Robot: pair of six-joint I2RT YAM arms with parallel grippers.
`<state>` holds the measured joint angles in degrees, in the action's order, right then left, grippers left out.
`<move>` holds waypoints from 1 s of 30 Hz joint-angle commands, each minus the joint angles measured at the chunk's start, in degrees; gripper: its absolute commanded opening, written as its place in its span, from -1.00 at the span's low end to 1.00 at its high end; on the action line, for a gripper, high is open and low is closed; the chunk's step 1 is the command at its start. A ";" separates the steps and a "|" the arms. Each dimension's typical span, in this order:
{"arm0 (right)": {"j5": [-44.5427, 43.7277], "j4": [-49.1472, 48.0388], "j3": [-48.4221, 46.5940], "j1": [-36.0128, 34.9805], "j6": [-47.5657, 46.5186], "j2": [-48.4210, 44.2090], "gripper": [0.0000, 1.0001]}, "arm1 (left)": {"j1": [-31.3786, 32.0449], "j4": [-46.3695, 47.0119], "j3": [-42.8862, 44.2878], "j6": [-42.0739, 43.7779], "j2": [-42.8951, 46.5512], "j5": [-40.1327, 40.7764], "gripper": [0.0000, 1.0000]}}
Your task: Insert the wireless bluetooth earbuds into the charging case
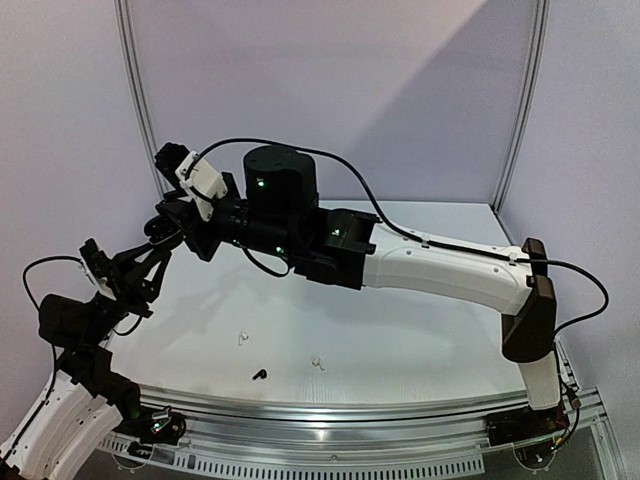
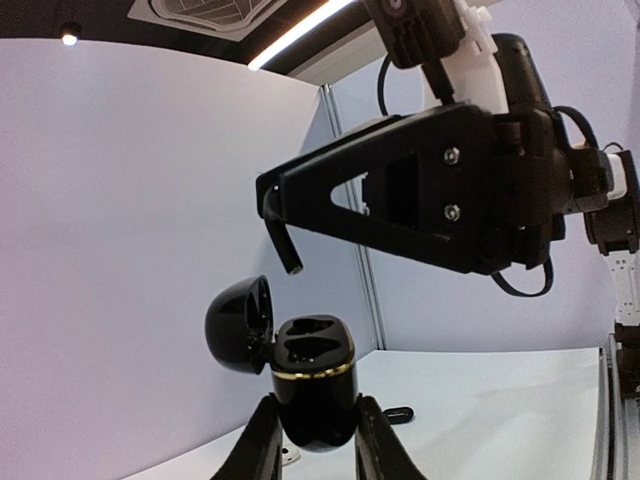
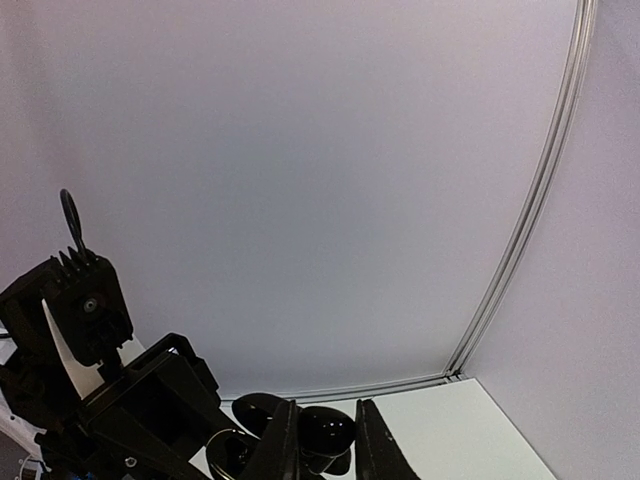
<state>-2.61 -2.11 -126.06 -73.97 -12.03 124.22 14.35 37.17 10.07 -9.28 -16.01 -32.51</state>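
The light was even and cool, falling from above: my left wrist view caught a bright ceiling strip (image 2: 298,30) and a small spot lamp (image 2: 68,36), both blown out white. The glossy charging case (image 2: 314,385) between my left fingers (image 2: 262,440) threw back soft highlights. A broad, faint shadow lay on the far wall (image 1: 420,100). The wall post (image 3: 530,200) bowed towards the right edge, and my own fingers, so near the lens, were soft.
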 commanded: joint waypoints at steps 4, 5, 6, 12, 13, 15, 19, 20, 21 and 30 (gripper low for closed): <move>-0.71 2.02 0.96 -0.13 -1.88 -2.28 -1.00 | 0.55 1.61 -0.16 -0.78 0.16 -0.73 -1.00; -0.73 2.02 0.92 -0.10 -1.97 -2.20 -1.00 | 0.53 1.74 -0.14 -0.97 0.19 -0.91 -1.00; -0.73 2.02 0.94 -0.14 -2.15 -2.08 -1.00 | 0.58 1.91 -0.01 -1.23 0.15 -1.09 -1.00; -1.16 3.89 1.04 -0.14 -2.24 -1.79 -1.00 | 0.57 2.71 0.13 -2.38 -0.03 -1.68 -1.00; -1.17 4.06 1.02 -0.14 -2.34 -1.79 -1.00 | 0.58 2.73 0.16 -2.51 -0.07 -1.61 -1.00; -1.37 4.64 1.06 -0.09 -2.66 -1.63 -1.00 | 0.58 3.09 0.18 -2.84 -0.08 -1.43 -1.00; -1.15 4.76 1.64 -0.11 -2.78 -1.83 -1.00 | 0.52 3.27 0.28 -3.65 -0.16 -1.23 -1.00; -1.04 4.78 1.64 -0.12 -2.82 -1.89 -1.00 | 0.54 3.19 0.38 -3.77 -0.16 -1.08 -1.00; -0.98 4.79 1.69 -0.15 -2.82 -1.88 -1.00 | 0.56 3.22 0.39 -3.90 -0.21 -0.94 -1.00; -0.09 4.35 2.70 -0.15 -2.38 -2.45 -1.00 | 0.49 3.39 0.75 -4.87 -0.66 0.78 -1.00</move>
<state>-2.92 0.69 -125.05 -73.97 -14.48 124.01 14.35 38.39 10.07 -13.47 -16.16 -33.52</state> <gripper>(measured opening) 0.162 0.236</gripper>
